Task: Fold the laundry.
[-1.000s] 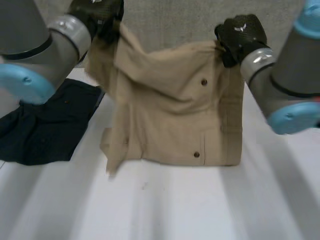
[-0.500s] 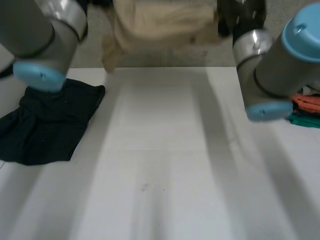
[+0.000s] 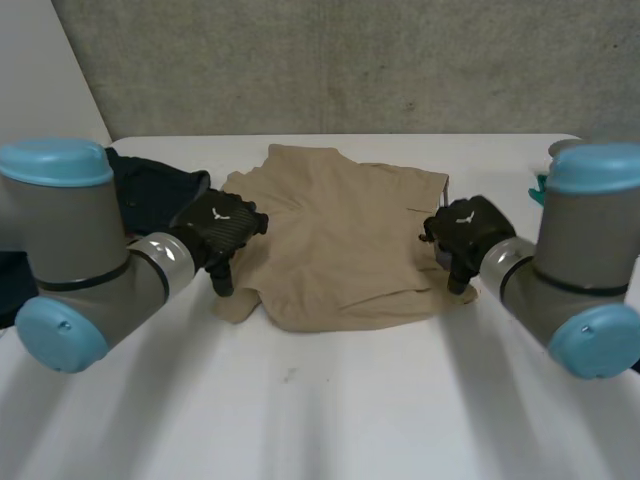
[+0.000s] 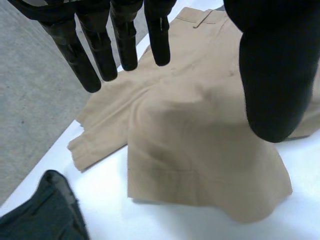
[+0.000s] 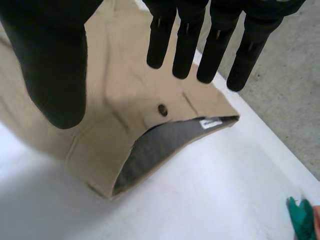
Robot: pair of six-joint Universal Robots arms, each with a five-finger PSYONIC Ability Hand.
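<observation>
White counter (image 3: 330, 400), with a rough grey wall (image 3: 350, 60) behind it.

Count on the counter: one tan cotton garment with buttons (image 3: 340, 240), one crumpled dark navy garment (image 3: 150, 185), one scrap of green cloth (image 5: 301, 221) and one orange-red cloth beside it. Two arms, one hand each.

Tan garment: lies spread but rumpled at mid-counter, toward the wall. Its near edge is bunched in soft ridges. The navy garment sits just beside its left side, partly behind the left arm. The green cloth is well apart, out to the right.

Left robot hand (image 3: 222, 228): over the tan garment's near left corner. In the left wrist view the fingers (image 4: 125, 40) are straight and the thumb (image 4: 272, 75) is spread away from them, with nothing held between.

Right robot hand (image 3: 465, 228): over the garment's right edge. Its fingers (image 5: 187, 45) are straight and its thumb (image 5: 55, 65) is held apart, gripping nothing. Beneath it the waistband gapes, showing grey lining (image 5: 160, 147) and one dark button (image 5: 162, 109).
</observation>
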